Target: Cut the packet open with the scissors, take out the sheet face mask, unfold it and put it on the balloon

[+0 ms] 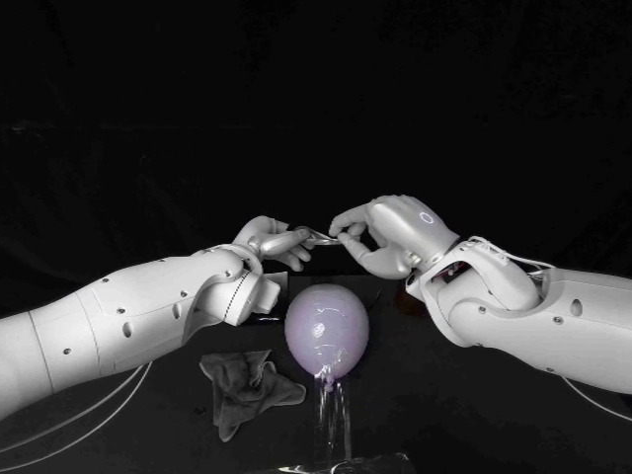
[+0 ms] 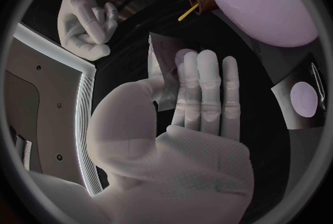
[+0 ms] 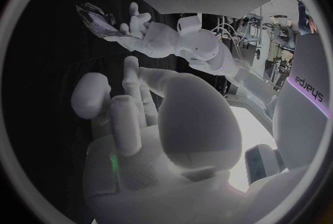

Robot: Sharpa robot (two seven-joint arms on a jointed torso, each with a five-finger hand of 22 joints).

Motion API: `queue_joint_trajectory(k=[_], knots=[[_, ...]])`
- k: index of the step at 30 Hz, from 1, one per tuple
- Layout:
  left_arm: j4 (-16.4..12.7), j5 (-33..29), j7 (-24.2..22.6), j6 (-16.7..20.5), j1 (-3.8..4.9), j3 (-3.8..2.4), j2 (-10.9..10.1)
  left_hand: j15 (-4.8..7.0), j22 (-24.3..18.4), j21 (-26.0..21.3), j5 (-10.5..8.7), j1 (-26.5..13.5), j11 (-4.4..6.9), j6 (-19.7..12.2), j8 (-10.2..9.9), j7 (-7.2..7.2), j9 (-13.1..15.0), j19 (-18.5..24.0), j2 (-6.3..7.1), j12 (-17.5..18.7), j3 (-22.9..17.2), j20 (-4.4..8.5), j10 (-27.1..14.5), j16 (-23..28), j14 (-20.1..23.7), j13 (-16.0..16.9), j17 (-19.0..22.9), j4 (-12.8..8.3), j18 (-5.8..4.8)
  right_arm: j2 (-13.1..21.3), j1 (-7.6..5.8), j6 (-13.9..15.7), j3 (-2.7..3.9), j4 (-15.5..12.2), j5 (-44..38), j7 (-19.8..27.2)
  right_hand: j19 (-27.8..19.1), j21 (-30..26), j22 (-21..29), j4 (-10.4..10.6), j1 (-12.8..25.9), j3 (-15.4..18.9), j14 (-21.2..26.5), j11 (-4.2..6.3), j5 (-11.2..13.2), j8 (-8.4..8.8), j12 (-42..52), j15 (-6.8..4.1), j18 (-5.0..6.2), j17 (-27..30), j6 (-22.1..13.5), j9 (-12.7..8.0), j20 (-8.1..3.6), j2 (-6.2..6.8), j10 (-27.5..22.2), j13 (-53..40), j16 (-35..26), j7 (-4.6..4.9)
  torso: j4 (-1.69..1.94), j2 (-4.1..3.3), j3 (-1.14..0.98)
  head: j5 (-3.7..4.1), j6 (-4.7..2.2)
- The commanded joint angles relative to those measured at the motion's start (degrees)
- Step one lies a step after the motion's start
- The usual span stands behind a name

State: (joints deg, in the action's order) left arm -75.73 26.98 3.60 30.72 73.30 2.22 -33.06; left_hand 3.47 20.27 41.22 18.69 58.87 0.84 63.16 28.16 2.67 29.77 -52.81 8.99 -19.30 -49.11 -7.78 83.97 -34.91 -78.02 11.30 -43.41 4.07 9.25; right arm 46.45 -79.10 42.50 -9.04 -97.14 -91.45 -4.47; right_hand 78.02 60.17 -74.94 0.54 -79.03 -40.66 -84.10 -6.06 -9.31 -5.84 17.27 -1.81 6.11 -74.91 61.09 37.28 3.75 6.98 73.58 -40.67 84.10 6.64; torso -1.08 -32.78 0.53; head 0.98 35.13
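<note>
— How many hands are working, and what is in them?

— Two. The left hand (image 1: 276,240) holds the one packet (image 2: 161,68) between its thumb and its straightened fingers, raised above the table (image 1: 473,415). In the left wrist view the packet stands upright against the fingers and looks translucent.

— And the other?

— The right hand (image 1: 383,233) is raised opposite, just beside the left one. Its fingers are loosely bent and apart, with nothing in them. From the head view its fingertips look close to the packet's edge, but both wrist views show a gap between them.

— Where is the balloon?

— There is one pale purple balloon (image 1: 326,329), which stands on a clear upright stem (image 1: 331,415). It sits below and between the two hands, nearer the robot.

— Anything else lying about?

— One crumpled grey cloth (image 1: 245,383) lies on the table just beside the balloon, on the robot's left. I cannot tell whether it is the mask.

— Is the packet cut open?

— I cannot tell.
</note>
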Motion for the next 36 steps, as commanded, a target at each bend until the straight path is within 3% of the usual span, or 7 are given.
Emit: queue_joint_trajectory(k=[1, 2, 3, 5, 7, 17, 36], knots=[[0.1, 3.2, 1.4, -0.7, 0.19, -0.07, 0.3, 0.59, 0.4, 0.8, 1.32, -1.2, 0.59, 0.5, 0.5, -0.17, 0.3, 0.4, -0.05, -1.0, -6.3, 0.30, 2.4, -0.9, 0.0, 0.5, -0.2, -7.0, 1.14, -1.1, -0.07, -8.2, 0.03, -0.3, -7.0, -0.5, 2.5, 5.8, -6.8, -0.6, 2.2, 1.4, -5.3, 5.38, -2.3, 0.03, 46.9, -1.26, -1.50, -11.7, 0.9, -1.0, -0.63, 0.55, 12.9, -32.9, 4.2, -1.28, 0.05, -0.06, 0.04, 0.02, -0.05], [0.1, 3.4, 1.5, -0.8, 0.20, -0.07, 0.3, 0.61, 0.4, 1.0, 1.50, -1.3, 0.62, 0.5, 0.6, -0.20, 0.4, 0.4, -0.08, -1.1, -6.3, 0.33, 2.4, -1.1, 0.0, 0.6, -0.3, -7.2, 1.14, -1.5, -0.08, -8.9, 0.03, -0.2, -7.7, -1.4, 3.6, 8.6, -8.3, -1.6, 2.0, -0.3, -5.8, 5.10, -3.0, 0.62, 61.8, -1.41, -2.20, -14.5, 1.3, -2.0, -0.43, -1.27, 13.6, -43.4, 5.6, -1.27, 0.05, -0.06, 0.04, 0.02, -0.05], [0.0, 3.6, 1.6, -0.8, 0.21, -0.07, 0.4, 0.62, 0.4, 1.0, 1.54, -1.4, 0.62, 0.5, 0.6, -0.21, 0.4, 0.4, -0.08, -1.2, -6.3, 0.34, 2.4, -1.1, 0.1, 0.6, -0.3, -7.2, 1.14, -2.0, -0.08, -10.1, 0.02, 0.1, -8.8, -2.8, 4.0, 9.6, -8.7, -1.0, 3.4, 0.7, -5.9, 4.90, -2.1, 0.58, 66.5, -0.58, -2.18, -15.1, 1.4, -2.0, -0.79, -0.56, 14.8, -46.1, 5.9, -0.68, 0.08, -0.07, 0.05, 0.04, -0.06], [0.0, 4.1, 1.7, -0.9, 0.23, -0.07, 0.4, 0.65, 0.5, 1.1, 1.77, -1.5, 0.65, 0.6, 0.6, -0.24, 0.5, 0.4, -0.06, -1.4, -6.3, 0.37, 2.3, -1.3, 0.1, 0.7, -0.3, -7.4, 1.14, -3.0, -0.09, -11.5, 0.00, 0.8, -10.5, -4.9, 4.1, 10.1, -9.1, -1.6, 3.3, 0.6, -5.9, 4.57, -0.8, 0.89, 68.7, -0.37, -2.24, -15.1, 1.2, -2.3, -0.54, -1.27, 15.2, -47.3, 5.9, -0.76, 0.10, -0.07, 0.07, 0.10, -0.03], [-0.2, 4.4, 1.8, -1.0, 0.25, -0.07, 0.5, 0.68, 0.7, 1.4, 2.03, -1.7, 0.69, 0.6, 0.7, -0.28, 0.6, 0.5, -0.07, -1.6, -6.3, 0.42, 2.3, -1.5, 0.1, 0.8, -0.4, -7.6, 1.14, -4.2, -0.09, -12.8, -0.05, 1.9, -12.1, -6.9, 4.8, 12.0, -9.8, -1.0, 4.4, 1.4, -5.9, 4.52, 2.4, 0.99, 72.7, -0.29, -2.62, -15.1, 1.1, -2.5, -0.19, -1.70, 16.4, -49.3, 5.9, -0.43, 0.12, -0.07, 0.09, 0.15, -0.01], [-0.9, 5.5, 1.8, -1.1, 0.33, -0.07, 0.4, 0.73, 0.8, 1.6, 2.20, -1.8, 0.74, 0.6, 0.8, -0.33, 0.7, 0.5, -0.09, -1.9, -6.3, 0.47, 2.3, -1.7, 0.1, 0.9, -0.4, -7.8, 1.15, -7.9, -0.06, -15.1, -0.22, 6.0, -15.8, -11.5, 5.6, 13.8, -10.6, -0.9, 5.0, 1.9, -5.9, 4.36, 5.0, 1.27, 72.7, -0.12, -2.96, -15.1, 0.8, -3.0, 0.06, -2.45, 16.4, -49.3, 5.9, -0.32, 0.10, -0.07, 0.10, -0.04, 0.44], [-1.1, 7.7, 1.6, -1.3, 0.34, -0.06, 0.1, 0.70, 0.9, 1.8, 1.97, -1.7, 0.68, 0.4, 0.8, -0.25, 0.8, 0.6, -0.43, -2.0, -6.1, 0.47, 2.1, -1.9, 0.3, 1.0, -0.4, -7.7, 1.10, -7.2, -0.12, -9.5, -0.20, 5.8, -16.6, -13.2, 6.6, 16.3, -11.4, -0.8, 4.9, 1.5, -5.9, 4.26, 5.2, 1.24, 72.7, -0.18, -3.43, -15.1, 1.0, -3.3, 0.12, -3.24, 16.4, -49.3, 5.9, -0.27, -0.07, 0.00, 0.00, 0.17, 0.55]])
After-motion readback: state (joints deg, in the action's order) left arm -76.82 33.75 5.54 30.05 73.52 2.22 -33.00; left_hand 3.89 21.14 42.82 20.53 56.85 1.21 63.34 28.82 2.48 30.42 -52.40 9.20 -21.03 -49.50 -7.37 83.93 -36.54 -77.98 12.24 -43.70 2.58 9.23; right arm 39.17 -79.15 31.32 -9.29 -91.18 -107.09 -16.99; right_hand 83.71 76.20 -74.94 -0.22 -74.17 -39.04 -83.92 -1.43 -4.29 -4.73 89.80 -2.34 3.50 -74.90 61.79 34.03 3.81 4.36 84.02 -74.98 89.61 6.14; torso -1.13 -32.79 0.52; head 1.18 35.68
